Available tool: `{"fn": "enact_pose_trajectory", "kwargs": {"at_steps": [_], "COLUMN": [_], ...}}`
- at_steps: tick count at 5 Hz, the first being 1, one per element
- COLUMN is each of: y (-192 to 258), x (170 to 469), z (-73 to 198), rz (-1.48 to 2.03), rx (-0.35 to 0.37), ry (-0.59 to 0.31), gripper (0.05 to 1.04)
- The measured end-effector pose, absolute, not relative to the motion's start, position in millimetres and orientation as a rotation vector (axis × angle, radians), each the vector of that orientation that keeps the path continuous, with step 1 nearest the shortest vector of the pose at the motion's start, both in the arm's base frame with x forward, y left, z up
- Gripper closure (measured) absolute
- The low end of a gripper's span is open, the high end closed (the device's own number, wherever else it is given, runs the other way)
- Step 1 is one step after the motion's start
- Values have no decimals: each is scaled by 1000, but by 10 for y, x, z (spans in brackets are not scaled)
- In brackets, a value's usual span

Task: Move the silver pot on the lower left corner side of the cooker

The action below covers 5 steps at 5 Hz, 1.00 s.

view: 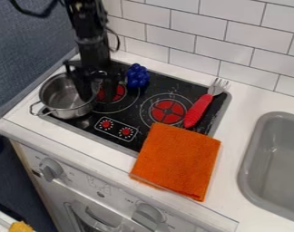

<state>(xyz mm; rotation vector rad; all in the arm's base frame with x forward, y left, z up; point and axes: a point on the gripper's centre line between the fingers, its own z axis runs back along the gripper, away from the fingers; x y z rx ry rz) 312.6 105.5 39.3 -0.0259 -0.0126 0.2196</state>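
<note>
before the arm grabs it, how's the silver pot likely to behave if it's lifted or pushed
The silver pot looks like thin, shiny metal, so it should stay stiff and may slip a little in a grip. It appears empty, so probably light for its size. Lifted by one side of its rim, it would likely tilt.

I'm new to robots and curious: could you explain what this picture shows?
The black machine at the upper left is a robot arm, seen by a fixed camera looking down at a slant. Its hand, a two-finger gripper, hangs over the side of a silver pot, its fingers apart; whether they touch the pot, I cannot tell.

The pot stands at the left of a black cooktop. Also on the cooktop are a blue, bumpy object and a red-handled fork. An orange cloth overlaps its front edge. At right is a grey sink.
</note>
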Motion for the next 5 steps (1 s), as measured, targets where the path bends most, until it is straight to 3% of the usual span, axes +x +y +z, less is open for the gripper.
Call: {"fn": "enact_pose_trajectory", "kwargs": {"at_steps": [1, 2, 5], "y": [937, 822, 797], "x": [3162, 3216, 3216], "z": [567, 703, 700], "rz": [114, 47, -1], "rx": [-18, -10, -19], "ry": [-87, -142, -143], "gripper": [73, 79, 83]}}
